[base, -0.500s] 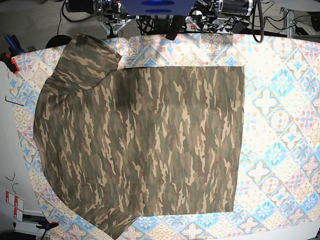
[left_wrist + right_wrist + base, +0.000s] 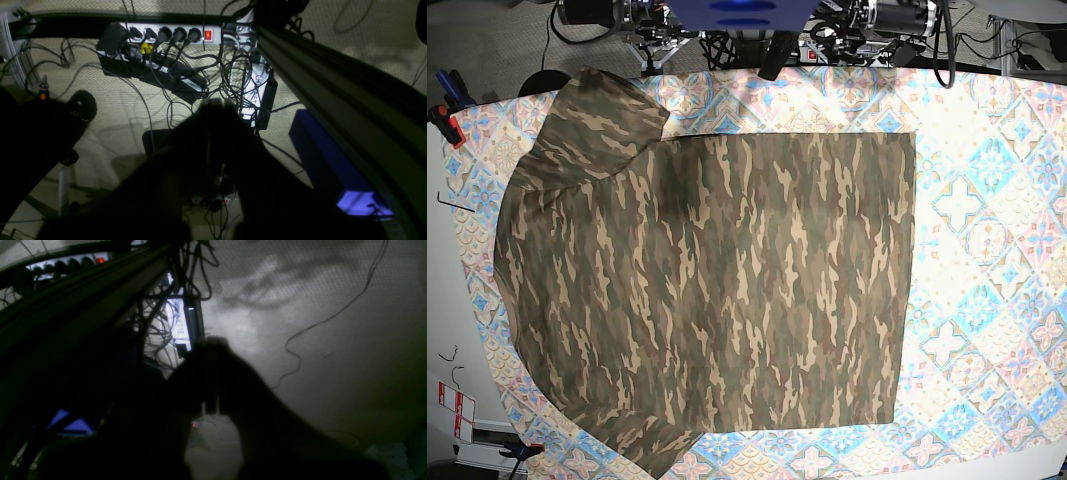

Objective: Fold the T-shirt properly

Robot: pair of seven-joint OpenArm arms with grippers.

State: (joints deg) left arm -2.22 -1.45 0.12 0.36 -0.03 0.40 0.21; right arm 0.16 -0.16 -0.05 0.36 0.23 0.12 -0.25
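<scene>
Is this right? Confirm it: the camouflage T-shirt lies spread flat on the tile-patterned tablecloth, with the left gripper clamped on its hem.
Not quite. The T-shirt does lie spread flat on the tablecloth, but no gripper touches it. The left wrist view shows the left gripper shut on nothing, parked above floor cables.

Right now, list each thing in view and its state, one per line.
T-shirt: spread flat on the tablecloth, unfolded, one sleeve at the top left.
Tablecloth: laid flat, partly covered by the shirt.
Left gripper: shut, empty, over the floor.
Right gripper: shut, empty.
Power strip: switch lit red.
</scene>
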